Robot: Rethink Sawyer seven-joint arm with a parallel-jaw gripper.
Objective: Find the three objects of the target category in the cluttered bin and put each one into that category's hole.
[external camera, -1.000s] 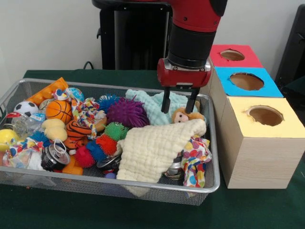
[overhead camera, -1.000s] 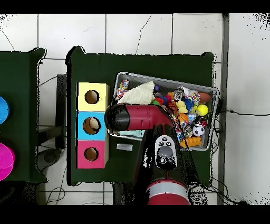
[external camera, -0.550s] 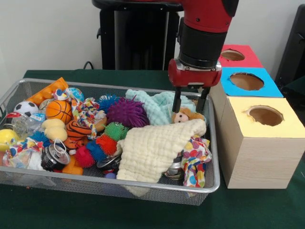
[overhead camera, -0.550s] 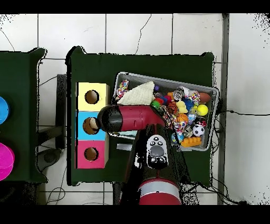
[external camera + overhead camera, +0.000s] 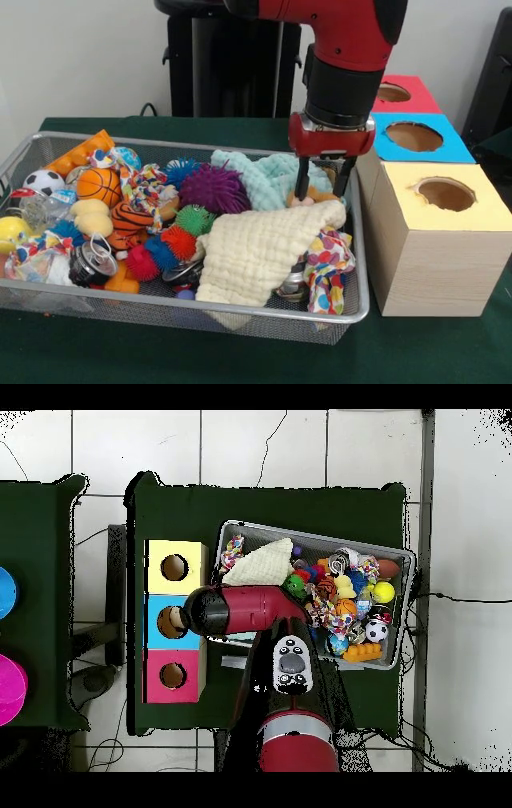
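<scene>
Three wooden boxes stand in a row on the green counter (image 5: 96, 352) just beside the wire bin (image 5: 364, 304), and each has a round hole in its coloured top: the yellow box (image 5: 460, 210) nearest the camera, the blue box (image 5: 416, 138) behind it and the red box (image 5: 394, 94) farthest back. Nearest in the bin, a cream quilted cloth (image 5: 260, 248) drapes over the clutter, with a strip of spotted fabric (image 5: 324, 276) by its corner and a metal can (image 5: 90, 262) toward the other end. Behind these lie small spiky balls (image 5: 172, 240) in red, green and blue, a yellow ball (image 5: 12, 232) against the bin's end wall, a small basketball (image 5: 99, 185) and a soccer ball (image 5: 42, 182). Farther back sit a large purple spiky ball (image 5: 214, 189) and a pale mint cloth (image 5: 260, 178). At the back corner next to the boxes, a small plush toy (image 5: 320, 195) with orange-brown fur is partly hidden between the cream cloth and the bin wall. The tool (image 5: 322, 182) hangs over that corner with its two dark fingers (image 5: 302, 179) spread apart, pointing straight down on either side of the plush toy; whether they touch it I cannot tell, and they grip nothing. From overhead the arm's red and black body covers the tool and this corner of the bin.
</scene>
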